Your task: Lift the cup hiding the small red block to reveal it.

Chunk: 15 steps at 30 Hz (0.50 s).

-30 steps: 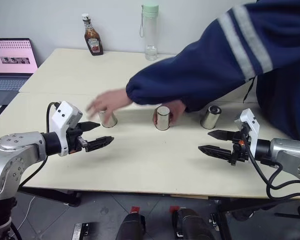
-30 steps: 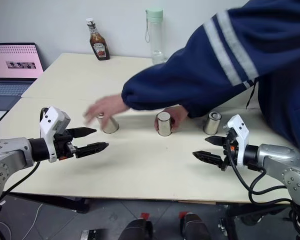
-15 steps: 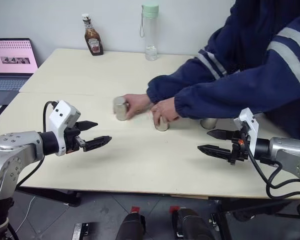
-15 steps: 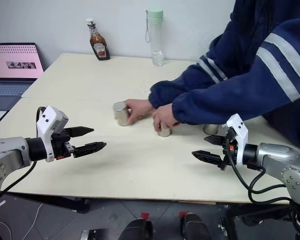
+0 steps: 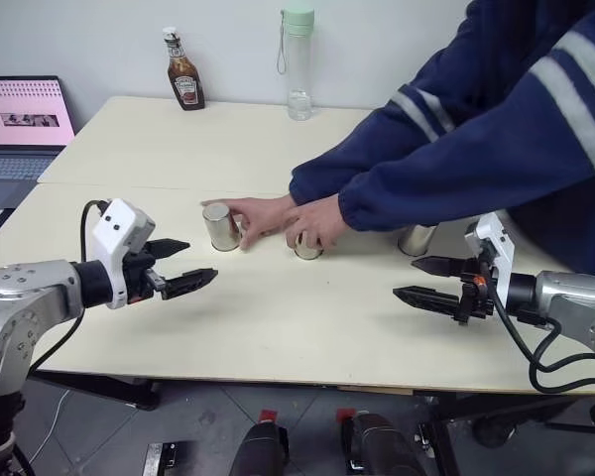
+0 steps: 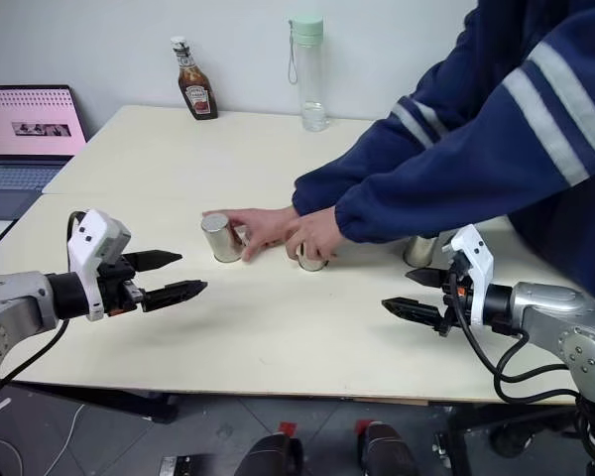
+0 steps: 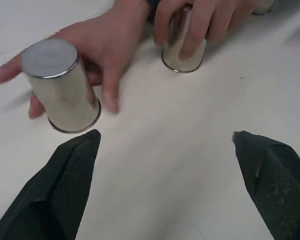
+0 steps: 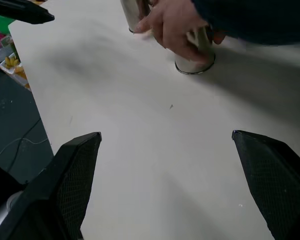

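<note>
I see three silver cups standing upside down on the pale bench, in a row across the middle of the frame. A person in a dark blue sleeve with grey stripes reaches in from the upper right with both hands. One hand has its fingers against the left cup, which stands just left of centre. The other hand covers the top of the middle cup, so I can make out little more than its lower rim. The right cup stands to the right of centre, partly under the sleeve, and no hand touches it.

I cannot tell which cup hides the small red block.

My left claw hovers at the left of the frame, below and to the left of the left cup, its two black fingers spread apart with nothing between them. My right claw hovers at the right of the frame, just below the right cup, also spread wide and empty. Neither claw touches a cup.

At the far edge of the bench, in the upper part of the frame, stand a sauce bottle and a clear water bottle with a pale green cap. A laptop with a pink screen sits at the upper left.
</note>
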Available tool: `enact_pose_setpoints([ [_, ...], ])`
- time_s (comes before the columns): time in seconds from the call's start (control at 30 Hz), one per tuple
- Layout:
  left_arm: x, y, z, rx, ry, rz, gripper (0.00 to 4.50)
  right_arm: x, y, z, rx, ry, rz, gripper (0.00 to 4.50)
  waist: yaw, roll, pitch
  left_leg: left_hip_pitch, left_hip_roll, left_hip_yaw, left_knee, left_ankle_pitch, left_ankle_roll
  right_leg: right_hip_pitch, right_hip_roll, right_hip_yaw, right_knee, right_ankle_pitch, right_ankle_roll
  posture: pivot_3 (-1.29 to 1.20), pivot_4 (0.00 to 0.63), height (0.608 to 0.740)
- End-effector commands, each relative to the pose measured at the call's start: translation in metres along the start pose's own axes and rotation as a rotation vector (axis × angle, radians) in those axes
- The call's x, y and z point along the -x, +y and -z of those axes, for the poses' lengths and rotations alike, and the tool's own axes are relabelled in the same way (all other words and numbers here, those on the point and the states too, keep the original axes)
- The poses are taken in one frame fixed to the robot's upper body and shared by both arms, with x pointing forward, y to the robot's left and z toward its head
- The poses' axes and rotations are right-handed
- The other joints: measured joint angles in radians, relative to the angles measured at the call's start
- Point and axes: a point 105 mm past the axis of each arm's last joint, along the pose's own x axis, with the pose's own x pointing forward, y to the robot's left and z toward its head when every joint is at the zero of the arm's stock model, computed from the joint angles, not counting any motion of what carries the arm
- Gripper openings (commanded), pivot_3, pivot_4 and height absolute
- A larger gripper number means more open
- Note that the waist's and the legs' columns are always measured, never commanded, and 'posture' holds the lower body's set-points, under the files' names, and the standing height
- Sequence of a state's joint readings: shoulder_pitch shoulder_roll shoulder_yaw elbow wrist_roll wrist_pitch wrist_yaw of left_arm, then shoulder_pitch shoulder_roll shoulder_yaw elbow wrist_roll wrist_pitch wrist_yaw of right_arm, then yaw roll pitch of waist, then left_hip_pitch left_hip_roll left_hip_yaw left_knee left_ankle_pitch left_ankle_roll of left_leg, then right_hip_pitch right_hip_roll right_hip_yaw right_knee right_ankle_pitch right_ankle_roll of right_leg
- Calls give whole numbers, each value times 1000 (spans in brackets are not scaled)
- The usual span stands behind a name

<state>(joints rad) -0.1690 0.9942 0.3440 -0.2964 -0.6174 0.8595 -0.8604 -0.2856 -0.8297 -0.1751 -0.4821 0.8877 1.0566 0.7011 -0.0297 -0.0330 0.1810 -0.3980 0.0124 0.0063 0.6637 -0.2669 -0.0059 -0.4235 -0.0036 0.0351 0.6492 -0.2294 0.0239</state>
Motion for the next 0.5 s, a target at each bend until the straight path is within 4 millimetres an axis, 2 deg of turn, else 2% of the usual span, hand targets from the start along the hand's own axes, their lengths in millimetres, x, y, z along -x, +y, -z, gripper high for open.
enact_pose_setpoints([
  [0.03,20,14,-7,-34,-12,-72,4500,7,8,-9,47,-15,-22,4446,0,0,0,0,0,0,0,0,0,0,0,0,0,0,0,0,150,740],
  [0.2,30,17,0,-17,1,-93,4500,6,7,-14,62,-24,-21,4446,1,0,0,0,0,0,0,0,0,0,0,0,0,0,0,0,150,740],
  [0.5,31,15,5,-16,5,-97,4500,0,7,-19,78,-31,-38,4446,1,0,0,1,0,0,0,0,0,0,-1,0,0,0,0,0,150,740],
])
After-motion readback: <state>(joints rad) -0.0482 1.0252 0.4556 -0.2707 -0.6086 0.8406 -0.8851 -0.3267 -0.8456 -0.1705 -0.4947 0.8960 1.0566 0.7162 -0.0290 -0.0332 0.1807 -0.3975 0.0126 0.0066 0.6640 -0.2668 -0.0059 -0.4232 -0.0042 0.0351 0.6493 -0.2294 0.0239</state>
